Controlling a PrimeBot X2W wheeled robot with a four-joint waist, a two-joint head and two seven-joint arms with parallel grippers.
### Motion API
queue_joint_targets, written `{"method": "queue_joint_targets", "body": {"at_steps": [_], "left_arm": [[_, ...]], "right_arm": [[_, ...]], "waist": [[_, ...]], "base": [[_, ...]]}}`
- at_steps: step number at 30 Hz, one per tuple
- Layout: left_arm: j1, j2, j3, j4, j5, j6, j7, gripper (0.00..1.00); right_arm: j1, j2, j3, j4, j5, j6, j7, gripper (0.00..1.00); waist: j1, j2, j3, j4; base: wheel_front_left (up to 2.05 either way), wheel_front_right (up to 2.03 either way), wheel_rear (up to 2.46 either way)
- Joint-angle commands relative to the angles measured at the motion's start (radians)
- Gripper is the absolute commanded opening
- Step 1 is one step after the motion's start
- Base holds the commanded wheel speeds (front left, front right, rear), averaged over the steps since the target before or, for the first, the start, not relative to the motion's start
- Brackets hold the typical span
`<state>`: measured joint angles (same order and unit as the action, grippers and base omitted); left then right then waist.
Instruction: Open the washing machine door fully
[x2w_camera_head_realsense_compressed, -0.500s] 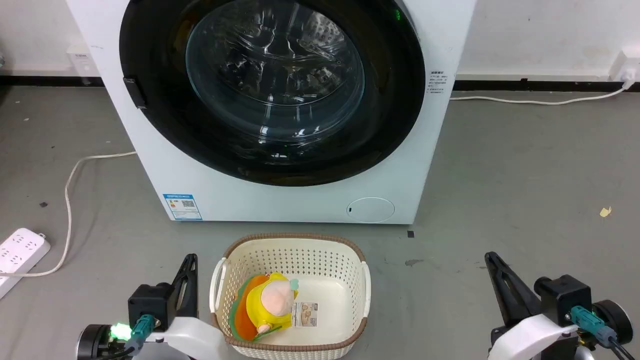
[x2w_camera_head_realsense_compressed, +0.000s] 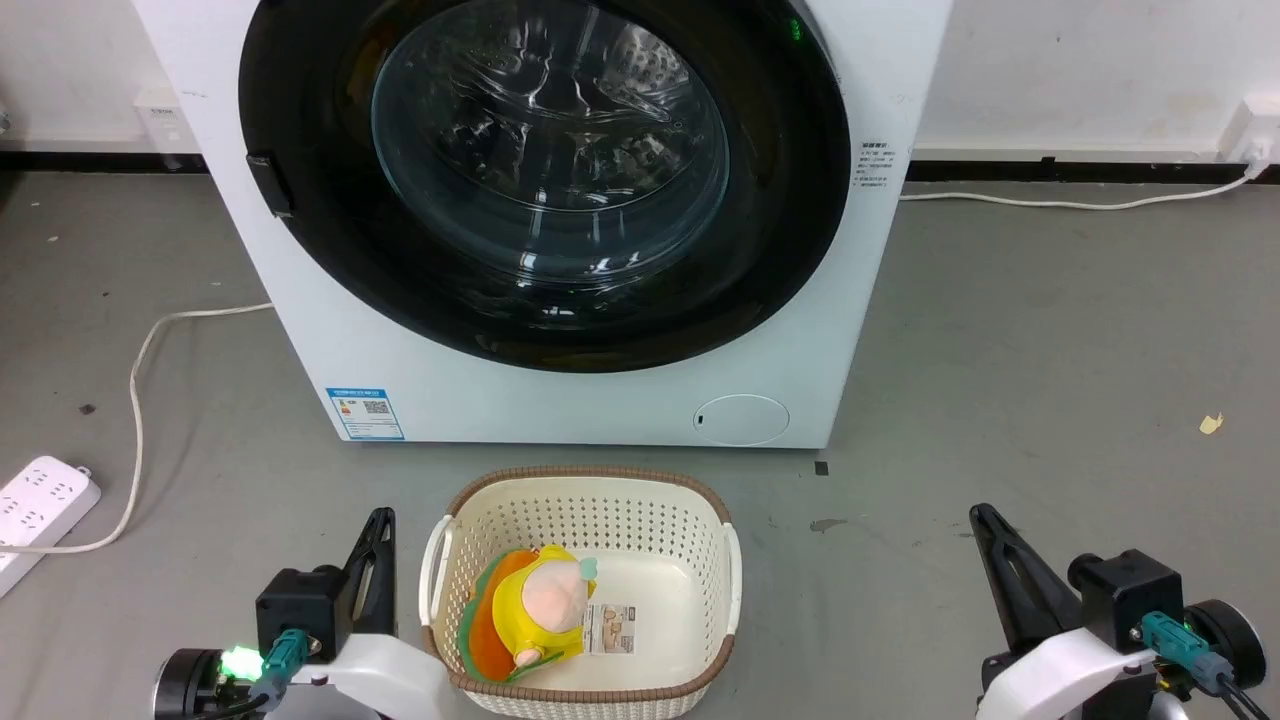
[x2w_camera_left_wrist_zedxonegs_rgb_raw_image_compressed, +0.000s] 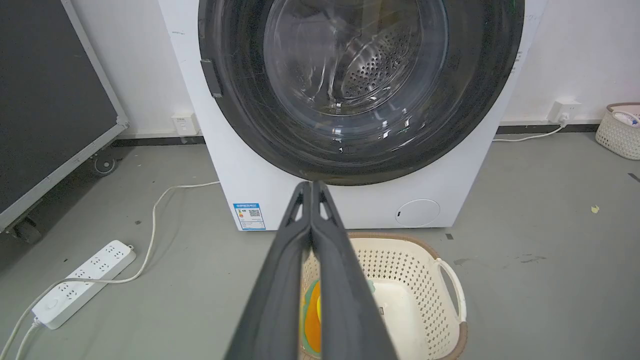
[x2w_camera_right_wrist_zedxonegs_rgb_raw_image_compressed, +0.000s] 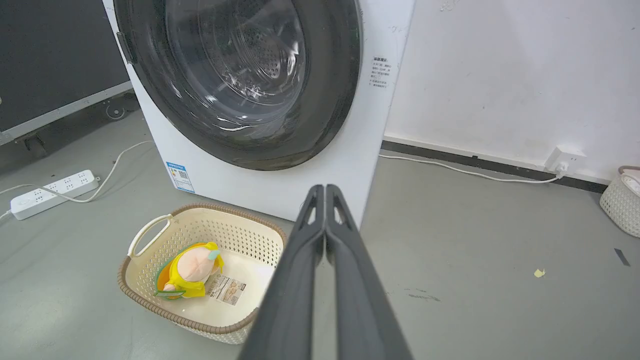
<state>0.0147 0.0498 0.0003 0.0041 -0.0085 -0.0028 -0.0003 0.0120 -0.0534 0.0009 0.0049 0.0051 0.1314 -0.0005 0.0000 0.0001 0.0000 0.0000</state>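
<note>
The white washing machine (x2w_camera_head_realsense_compressed: 600, 400) (x2w_camera_left_wrist_zedxonegs_rgb_raw_image_compressed: 250, 165) (x2w_camera_right_wrist_zedxonegs_rgb_raw_image_compressed: 350, 150) stands straight ahead on the grey floor. Its door (x2w_camera_head_realsense_compressed: 780, 200) (x2w_camera_left_wrist_zedxonegs_rgb_raw_image_compressed: 240, 100) (x2w_camera_right_wrist_zedxonegs_rgb_raw_image_compressed: 330, 100), a glossy black disc with a bulging glass bowl, lies flat against the front, a small black latch tab at its left edge. My left gripper (x2w_camera_head_realsense_compressed: 380, 517) (x2w_camera_left_wrist_zedxonegs_rgb_raw_image_compressed: 311, 184) rests low at the lower left, fingers pressed together, nothing held. My right gripper (x2w_camera_head_realsense_compressed: 980, 512) (x2w_camera_right_wrist_zedxonegs_rgb_raw_image_compressed: 325, 187) sits at the lower right, also shut and empty. Both are well short of the door.
A cream perforated basket (x2w_camera_head_realsense_compressed: 700, 520) (x2w_camera_left_wrist_zedxonegs_rgb_raw_image_compressed: 450, 280) (x2w_camera_right_wrist_zedxonegs_rgb_raw_image_compressed: 150, 235) holding a yellow plush toy (x2w_camera_head_realsense_compressed: 540, 605) sits on the floor in front of the machine, between my arms. A white power strip (x2w_camera_head_realsense_compressed: 35, 500) and cable lie left. Another basket (x2w_camera_right_wrist_zedxonegs_rgb_raw_image_compressed: 620, 200) stands far right by the wall.
</note>
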Motion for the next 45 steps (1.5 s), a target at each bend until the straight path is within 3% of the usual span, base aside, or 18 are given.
{"method": "queue_joint_targets", "body": {"at_steps": [1,30,31,45], "left_arm": [[-0.015,0.000,0.000,-0.004,0.009,0.003,0.000,0.00],[-0.015,0.000,0.000,-0.004,0.009,0.003,0.000,0.00],[0.000,0.000,0.000,0.000,-0.001,0.000,0.000,1.00],[-0.002,0.000,-0.014,0.012,-0.001,0.003,-0.022,1.00]], "right_arm": [[-0.012,0.003,-0.001,-0.005,-0.005,-0.001,0.000,0.00],[-0.012,0.003,-0.001,-0.005,-0.005,-0.001,0.000,0.00],[0.000,0.000,0.000,0.000,0.000,0.000,0.000,1.00],[0.004,0.000,-0.004,0.002,0.011,0.000,-0.022,1.00]], "waist": [[0.0000,-0.0001,0.000,0.000],[0.0000,-0.0001,0.000,0.000],[0.0000,-0.0001,0.000,0.000],[0.0000,-0.0001,0.000,-0.001]], "base": [[0.00,0.00,0.00],[0.00,0.00,0.00],[0.00,0.00,0.00],[0.00,0.00,0.00]]}}
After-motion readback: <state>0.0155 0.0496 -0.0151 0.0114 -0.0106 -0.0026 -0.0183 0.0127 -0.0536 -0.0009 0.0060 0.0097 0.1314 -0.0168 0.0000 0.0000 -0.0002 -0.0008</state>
